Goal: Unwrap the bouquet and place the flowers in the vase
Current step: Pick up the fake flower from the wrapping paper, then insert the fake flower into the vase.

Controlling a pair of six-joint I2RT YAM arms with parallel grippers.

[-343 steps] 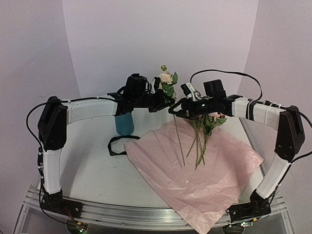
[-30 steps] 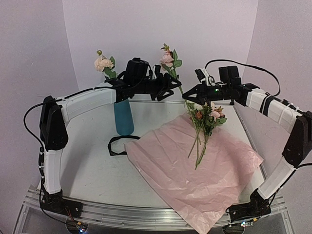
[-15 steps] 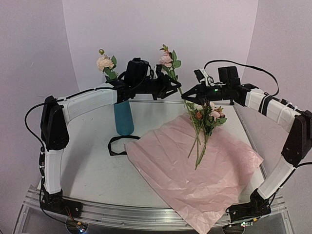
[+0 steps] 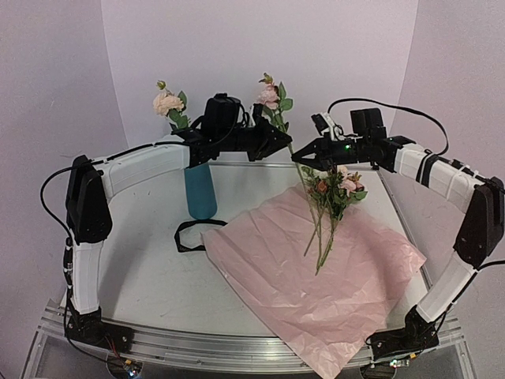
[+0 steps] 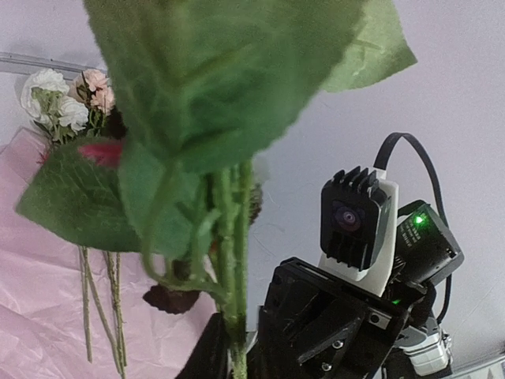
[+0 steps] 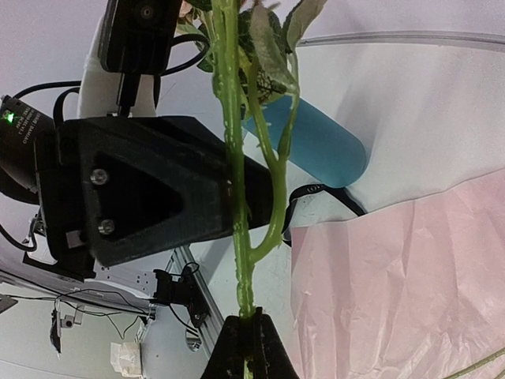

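The paper point(image 4: 316, 292) is lying open on the counter point(image 4: 134, 268), and one cream flower point(image 4: 166, 103) is already standing in the vase point(image 4: 201, 193). The right claw point(image 6: 251, 335) is clamping the pink rose point(image 4: 270, 95) by its stem. The left claw point(image 4: 284, 139) is reaching at the same stem, but I cannot tell if it is gripping. The other flowers point(image 4: 335, 189) are waiting on the paper.

Left arm point(image 4: 150, 162) across vase point(image 4: 201, 193) top

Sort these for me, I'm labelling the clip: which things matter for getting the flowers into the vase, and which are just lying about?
In the job: vase; cream rose already in it; pink rose held by the right gripper; remaining flowers.
Lying about: pink paper; black ribbon, both off the flowers.
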